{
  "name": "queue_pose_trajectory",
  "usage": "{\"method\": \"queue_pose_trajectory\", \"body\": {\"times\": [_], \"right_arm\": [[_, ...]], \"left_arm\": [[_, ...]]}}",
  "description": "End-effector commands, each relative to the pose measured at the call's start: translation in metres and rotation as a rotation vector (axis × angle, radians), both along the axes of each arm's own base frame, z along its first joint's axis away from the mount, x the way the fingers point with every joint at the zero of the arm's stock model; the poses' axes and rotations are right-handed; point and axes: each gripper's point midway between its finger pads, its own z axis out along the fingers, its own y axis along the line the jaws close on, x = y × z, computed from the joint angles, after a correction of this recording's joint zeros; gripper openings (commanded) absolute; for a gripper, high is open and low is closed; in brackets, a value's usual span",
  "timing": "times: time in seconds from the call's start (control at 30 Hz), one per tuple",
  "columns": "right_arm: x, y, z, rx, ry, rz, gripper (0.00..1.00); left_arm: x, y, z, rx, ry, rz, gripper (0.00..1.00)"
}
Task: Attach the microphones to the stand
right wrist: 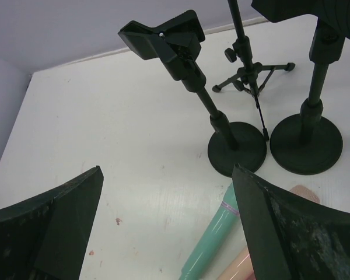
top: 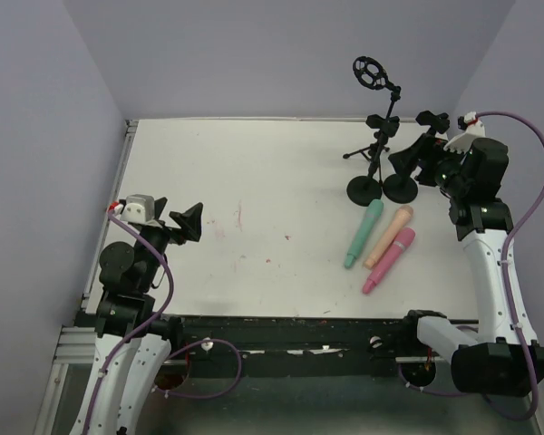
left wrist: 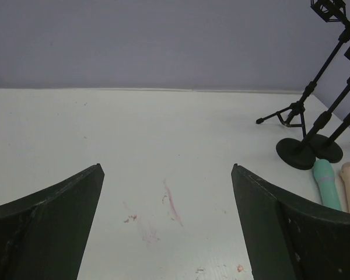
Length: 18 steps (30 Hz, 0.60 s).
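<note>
The 3 microphones, mint green (top: 364, 234), peach (top: 388, 237) and pink (top: 388, 261), are lying side by side on the white table (top: 254, 163), toward 4 o'clock from its middle. The round-base stands (top: 364, 188) and a tripod stand (top: 378, 127) are standing at their 12 o'clock. The right gripper (top: 408, 163) is hovering beside the stands and the left gripper (top: 189, 222) at 9 o'clock, both with fingers apart and empty.

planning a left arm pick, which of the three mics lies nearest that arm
The mint green microphone: leftmost of the three, with the peach microphone and pink microphone to its right.
</note>
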Motion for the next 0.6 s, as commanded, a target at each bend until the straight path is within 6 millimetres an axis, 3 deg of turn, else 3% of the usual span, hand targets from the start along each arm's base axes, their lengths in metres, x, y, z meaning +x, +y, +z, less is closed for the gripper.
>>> {"method": "queue_pose_trajectory", "body": {"times": [0.0, 0.17, 0.33, 0.43, 0.57], "right_arm": [[-0.004, 0.001, 0.0, -0.002, 0.023, 0.019, 1.0], [-0.016, 0.034, 0.0, -0.046, -0.014, 0.286, 1.0], [-0.051, 0.074, -0.017, -0.125, -0.087, 0.711, 1.0], [-0.055, 0.077, -0.031, -0.201, -0.079, 0.776, 1.0], [-0.035, 0.065, -0.05, -0.275, -0.076, 0.703, 1.0]], "left_arm": [[-0.001, -0.009, 0.003, -0.014, -0.01, -0.051, 0.99], [-0.001, -0.016, 0.002, -0.016, -0.006, -0.088, 0.99], [-0.003, -0.02, 0.003, -0.022, -0.008, -0.109, 0.99], [-0.002, -0.021, 0.001, -0.023, -0.003, -0.117, 0.99], [-0.002, -0.023, 0.0, -0.024, 0.001, -0.124, 0.99]]}}
